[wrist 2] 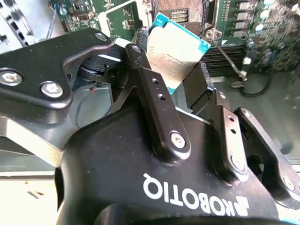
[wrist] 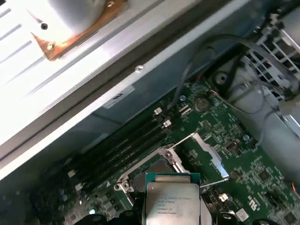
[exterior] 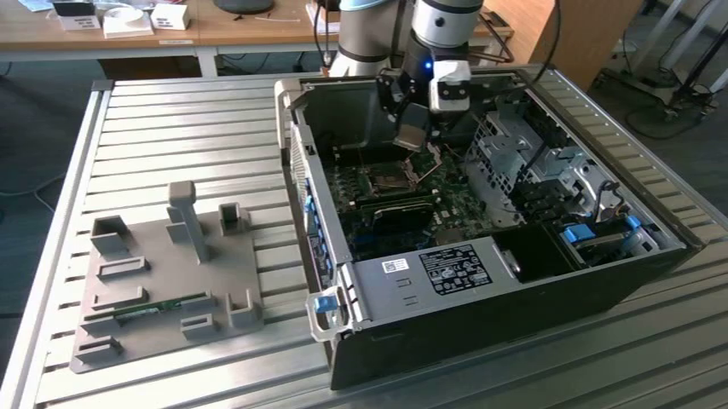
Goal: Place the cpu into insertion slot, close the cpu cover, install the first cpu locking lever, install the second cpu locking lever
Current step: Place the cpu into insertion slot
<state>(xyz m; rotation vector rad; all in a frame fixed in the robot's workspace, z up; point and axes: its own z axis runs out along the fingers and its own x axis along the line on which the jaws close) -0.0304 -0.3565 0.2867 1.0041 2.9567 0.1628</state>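
**Exterior view.** The end effector (exterior: pixel 412 138) hangs inside the open computer case (exterior: pixel 455 273) on the slatted desk (exterior: pixel 170 128), near the insertion slot (exterior: pixel 393 177).

**Second wrist view.** The end effector (wrist 2: pixel 173 65) is clamped on opposite edges of the cpu (wrist 2: pixel 176 47), which is held tilted and clear of the insertion slot (wrist 2: pixel 180 11).

**First wrist view.** The cpu (wrist: pixel 171 199) hovers beside the bare insertion slot (wrist: pixel 147 169). The cpu cover (wrist: pixel 209 151) appears swung open.

**Progress, as judged.** The chip is gripped but not yet seated. Closing the cover and fitting both locking levers remain.

The cpu (wrist: pixel 171 201) in the gripper (wrist 2: pixel 173 61), above the insertion slot (wrist: pixel 151 171)
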